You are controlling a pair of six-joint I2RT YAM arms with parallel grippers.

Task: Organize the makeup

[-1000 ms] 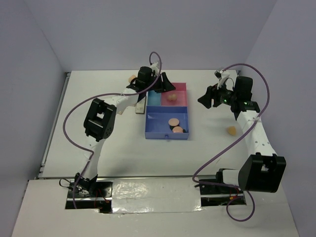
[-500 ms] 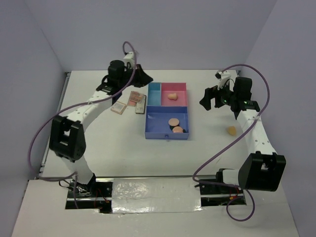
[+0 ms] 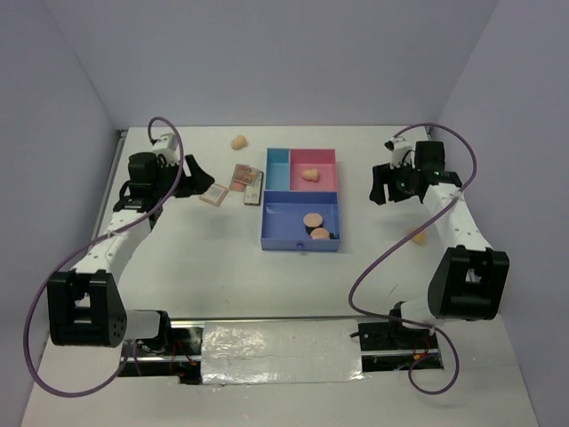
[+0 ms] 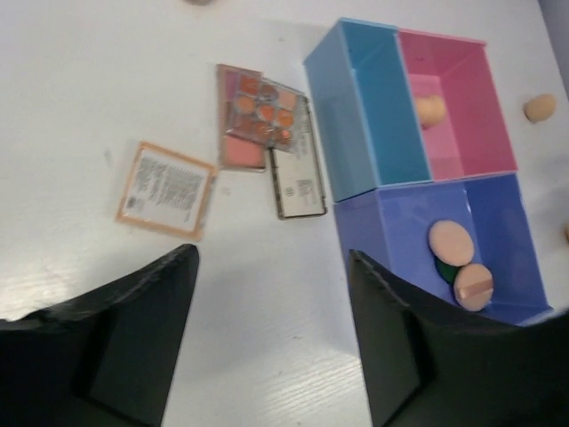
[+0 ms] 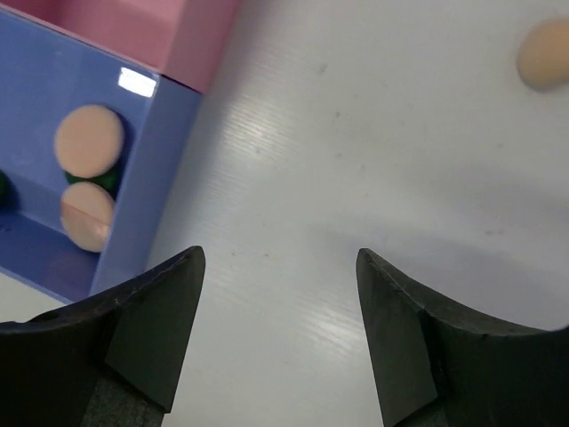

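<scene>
Left gripper (image 4: pixel 271 258) and right gripper (image 5: pixel 280 258), both agape and empty — the palettes (image 4: pixel 258 120) lie ahead of the left, nearer it.

White arms (image 3: pixel 458 224), blk joints (image 3: pixel 84 307), purple cables (image 3: pixel 444 127); L tool (image 4: pixel 271 256), R tool (image 5: pixel 280 253) blk

Bench (image 3: pixel 222 267) inventory, as I see it from overhead.

- Centre: compartment tray (image 3: pixel 300 243), with two cells on the far side and one wide cell on the near side.
- Far right cell: egg-shaped sponge (image 3: pixel 309 174).
- Near cell: first round puff (image 3: pixel 313 219), second round puff (image 3: pixel 320 234) just nearer, and a disc (image 4: pixel 442 269) partly under both.
- Left of the tray: narrow palette (image 3: pixel 255 189) just beside the wall, pan palette (image 3: pixel 241 176) touching it, and flat palette (image 3: pixel 214 194) further left.
- Far left of the tray: loose sponge (image 3: pixel 238 141).
- Right of the tray, well apart: another loose sponge (image 3: pixel 416 236).
</scene>
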